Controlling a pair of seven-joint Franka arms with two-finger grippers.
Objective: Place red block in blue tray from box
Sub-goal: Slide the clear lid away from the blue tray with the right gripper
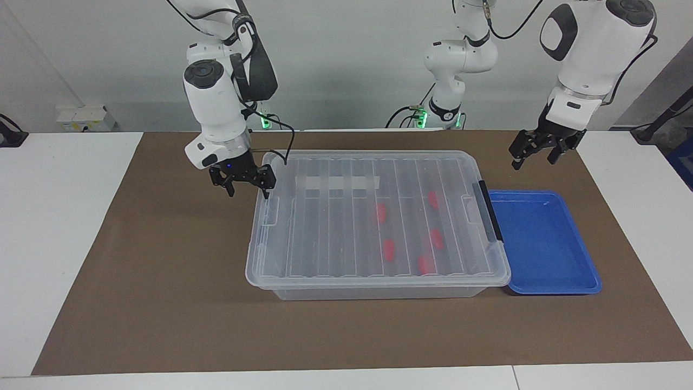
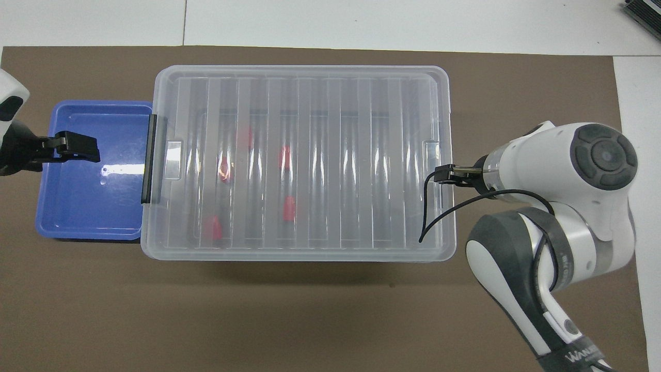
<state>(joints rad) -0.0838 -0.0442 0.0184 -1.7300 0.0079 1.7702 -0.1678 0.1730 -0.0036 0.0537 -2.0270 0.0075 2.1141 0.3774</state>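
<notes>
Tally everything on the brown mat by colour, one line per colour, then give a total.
Red: 5 small red plastic blocks, all inside the closed box
Blue: 1 shallow blue plastic tray, with nothing in it
Clear: 1 large clear plastic box with a ribbed lid
Total: 7

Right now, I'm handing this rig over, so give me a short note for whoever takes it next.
Right gripper: open, empty, at the box's end toward the right arm, by the lid edge.
Left gripper: open, empty, waiting in the air beside the blue tray.
Box: lid shut, black handle next to the tray.
Red blocks: five visible under the lid, none outside.
Done: nothing in the tray yet.
Left: open the lid, pick one red block, place it in the tray.
</notes>
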